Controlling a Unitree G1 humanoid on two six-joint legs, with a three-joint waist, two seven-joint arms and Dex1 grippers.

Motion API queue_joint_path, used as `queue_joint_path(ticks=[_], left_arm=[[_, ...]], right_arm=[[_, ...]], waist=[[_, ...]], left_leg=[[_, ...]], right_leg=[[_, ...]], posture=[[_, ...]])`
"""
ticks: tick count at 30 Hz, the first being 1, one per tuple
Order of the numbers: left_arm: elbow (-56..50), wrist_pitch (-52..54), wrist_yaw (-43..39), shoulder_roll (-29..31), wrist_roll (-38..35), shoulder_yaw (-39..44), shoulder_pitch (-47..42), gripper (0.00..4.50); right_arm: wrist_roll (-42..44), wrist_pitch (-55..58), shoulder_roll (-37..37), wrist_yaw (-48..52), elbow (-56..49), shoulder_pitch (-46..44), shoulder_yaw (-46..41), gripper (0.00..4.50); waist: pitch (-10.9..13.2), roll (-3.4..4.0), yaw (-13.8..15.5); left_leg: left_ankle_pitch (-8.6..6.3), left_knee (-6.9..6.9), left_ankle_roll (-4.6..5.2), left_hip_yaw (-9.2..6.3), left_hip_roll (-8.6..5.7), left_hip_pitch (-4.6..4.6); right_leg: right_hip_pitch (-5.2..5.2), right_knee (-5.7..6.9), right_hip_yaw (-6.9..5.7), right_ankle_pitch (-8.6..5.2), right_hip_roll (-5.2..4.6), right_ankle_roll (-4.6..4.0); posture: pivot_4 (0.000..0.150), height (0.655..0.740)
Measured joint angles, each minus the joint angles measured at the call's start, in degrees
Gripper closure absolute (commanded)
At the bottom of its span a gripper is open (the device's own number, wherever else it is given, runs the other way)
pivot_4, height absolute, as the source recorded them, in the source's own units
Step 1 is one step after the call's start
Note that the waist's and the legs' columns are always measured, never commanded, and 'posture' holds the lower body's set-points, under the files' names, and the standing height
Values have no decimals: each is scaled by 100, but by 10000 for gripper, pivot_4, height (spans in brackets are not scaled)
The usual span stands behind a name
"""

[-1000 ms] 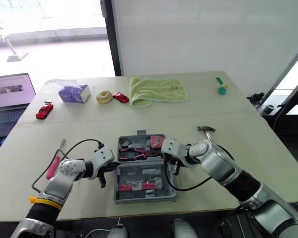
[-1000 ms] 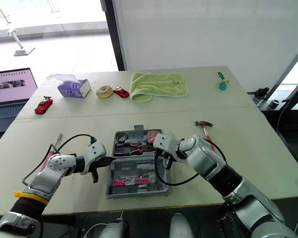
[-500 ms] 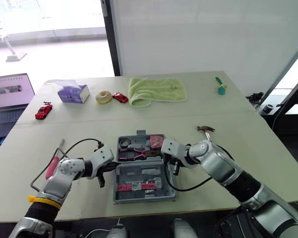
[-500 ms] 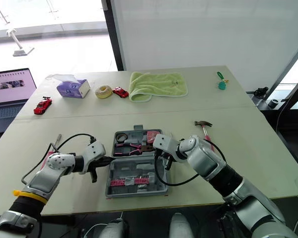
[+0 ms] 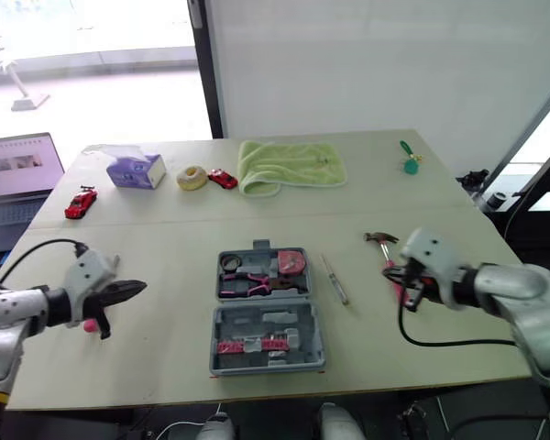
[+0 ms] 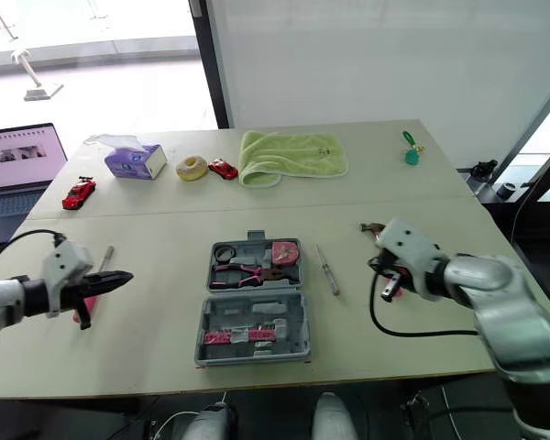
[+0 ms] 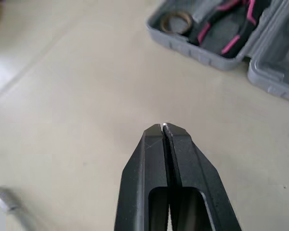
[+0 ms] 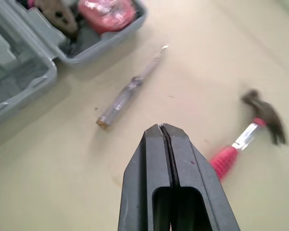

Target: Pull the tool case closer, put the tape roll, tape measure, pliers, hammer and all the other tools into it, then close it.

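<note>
Both tools were clenched on nothing: the left tool (image 7: 164, 126) hovered over bare bench (image 5: 165, 243) near a pink-handled screwdriver (image 6: 105, 257), and the right tool (image 8: 160, 126) hung just beside the hammer (image 5: 379, 239). Between them, at the bench's near edge, the tool case (image 5: 266, 316) lay open, probably to take what remained (pliers (image 5: 247, 282) and tape measure (image 5: 291, 262) sat in its far half). A slim screwdriver (image 5: 335, 280) lay loose between case and hammer, with nothing blocking either reach.

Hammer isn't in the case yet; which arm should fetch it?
Right. The right pincer, shut, is just beside the hammer, right of the case; the left pincer is far off on the case's other side.
</note>
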Motion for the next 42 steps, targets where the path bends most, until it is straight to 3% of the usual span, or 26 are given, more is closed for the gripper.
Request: queue_joint_path(ticks=[3, 6, 8, 16, 29, 32, 37, 42], left_arm=[[921, -408, -134, 300, -47, 667, 449, 18461], [1525, -787, -178, 345, -89, 1010, 509, 2456], [2004, -1032, -198, 396, -126, 1172, 500, 0], [4115, -1956, -157, 696, -40, 1428, 595, 0], [4275, -2415, -118, 534, -10, 1172, 136, 0], [3883, -2358, 6, 319, -15, 1030, 106, 0], [1418, -1533, 998, -1014, -66, 408, 255, 0], [-382, -750, 1585, -1541, -261, 20, 545, 0]], right_arm=[[443, -128, 318, 265, -115, 1019, -1464, 23689], [753, -511, 547, 344, -183, 1599, -2174, 7825], [849, -759, 643, 398, -184, 1992, -2370, 538], [791, -1763, 1008, 132, 357, 2977, -2667, 538], [1005, -1983, 975, -342, 486, 2975, -2551, 538], [1055, -1679, 975, -660, 220, 2878, -2411, 538], [1415, -121, 1143, -1923, -1206, 1916, -1153, 538], [1181, 997, 1687, -3404, -1508, 669, 55, 538]], waist=[[4, -1, -4], [6, -6, -7], [7, -10, -7], [6, -20, -30], [3, -24, 8], [2, -24, 10], [1, -20, 42], [-3, -35, 66]], left_leg=[[0, 1, 0, 4, 0, 2], [0, 2, 0, 6, 1, 4], [0, 1, 0, 6, 1, 4], [0, -1, -1, 11, 1, 6], [0, -2, -2, 11, 1, 7], [0, -1, -2, 11, 1, 7], [3, 4, -7, 8, 2, 9], [3, 9, -7, 7, 1, 4]], right_leg=[[1, 0, 2, -10, 0, -18], [3, 0, 2, -11, -2, -26], [4, 1, 2, -11, -2, -26], [4, -2, 4, -12, -6, -27], [6, 0, 3, -11, -7, -26], [6, 0, 4, -11, -7, -24], [10, 6, 7, 4, -4, -4], [8, -2, 9, 5, -4, -5]], posture=[[1500, 7400], [1500, 7400], [1500, 7400], [1500, 7400], [1500, 7400], [1500, 7400], [1500, 7400], [1500, 7400]])
